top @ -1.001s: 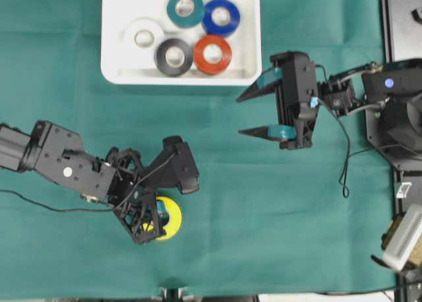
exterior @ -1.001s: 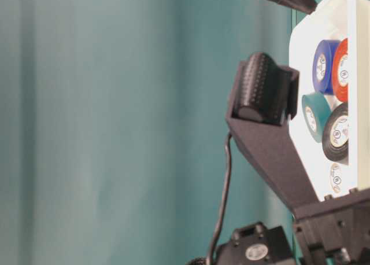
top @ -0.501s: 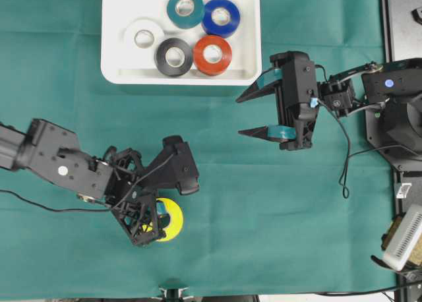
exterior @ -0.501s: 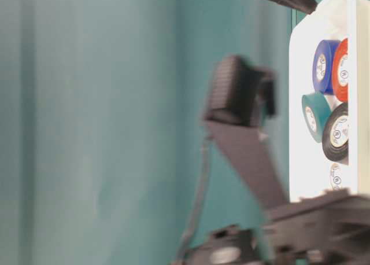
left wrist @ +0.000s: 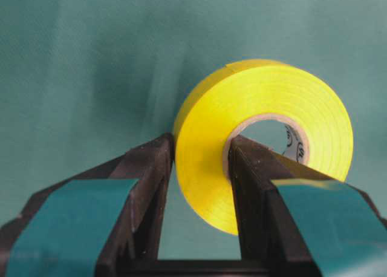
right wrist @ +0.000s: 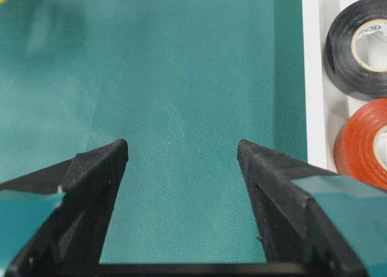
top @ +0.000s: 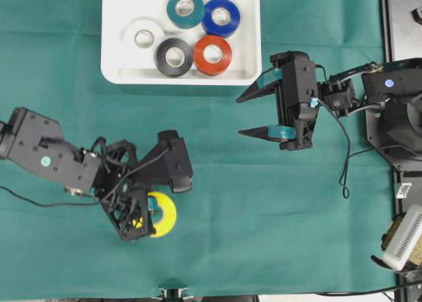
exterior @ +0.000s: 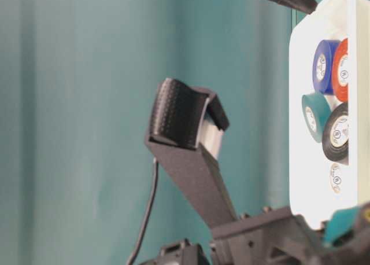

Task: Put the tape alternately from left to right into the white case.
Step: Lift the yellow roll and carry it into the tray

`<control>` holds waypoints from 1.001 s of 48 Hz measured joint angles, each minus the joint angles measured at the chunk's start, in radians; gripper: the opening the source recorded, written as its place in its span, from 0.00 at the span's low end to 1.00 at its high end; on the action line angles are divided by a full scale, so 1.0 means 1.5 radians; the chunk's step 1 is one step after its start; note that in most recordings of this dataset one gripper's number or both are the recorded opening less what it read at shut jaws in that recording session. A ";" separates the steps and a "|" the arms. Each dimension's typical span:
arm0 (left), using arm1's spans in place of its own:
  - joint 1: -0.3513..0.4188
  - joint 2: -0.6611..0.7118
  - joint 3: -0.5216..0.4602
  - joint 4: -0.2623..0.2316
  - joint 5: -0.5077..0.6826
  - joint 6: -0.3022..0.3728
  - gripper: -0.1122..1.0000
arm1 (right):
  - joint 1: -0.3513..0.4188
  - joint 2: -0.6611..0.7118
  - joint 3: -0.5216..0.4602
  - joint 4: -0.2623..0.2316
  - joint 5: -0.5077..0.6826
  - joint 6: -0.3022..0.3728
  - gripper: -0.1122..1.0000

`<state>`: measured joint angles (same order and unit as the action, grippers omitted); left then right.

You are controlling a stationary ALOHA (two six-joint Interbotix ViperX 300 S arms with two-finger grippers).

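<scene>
While five rolls already sit in the white case (top: 247, 68), I have the left end effector (left wrist: 196, 174) clamped on the yellow tape (left wrist: 266, 132), one finger through its pale core and the other outside, pinching the roll's wall so it cannot slip. That roll is well below the case, left of its middle, over the green desk (top: 264, 216). My right end effector (top: 254, 114) waits just beside the case's lower right corner, jaws wide and empty, presumably clear of the delivery path.
</scene>
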<state>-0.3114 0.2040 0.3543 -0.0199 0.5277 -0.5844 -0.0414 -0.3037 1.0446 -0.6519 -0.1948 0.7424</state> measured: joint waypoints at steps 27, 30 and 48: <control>0.202 -0.105 0.061 0.001 0.001 0.150 0.08 | 0.000 0.000 0.000 0.000 0.001 0.000 0.72; 0.226 -0.115 0.066 0.001 0.001 0.172 0.08 | 0.000 0.000 -0.001 0.000 0.001 0.000 0.72; 0.358 -0.130 0.078 0.002 -0.007 0.267 0.08 | 0.000 0.001 0.000 0.000 0.000 0.003 0.71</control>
<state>0.2255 0.0092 0.4709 -0.0169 0.5170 -0.1841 -0.0414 -0.3022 1.0446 -0.6519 -0.1948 0.7470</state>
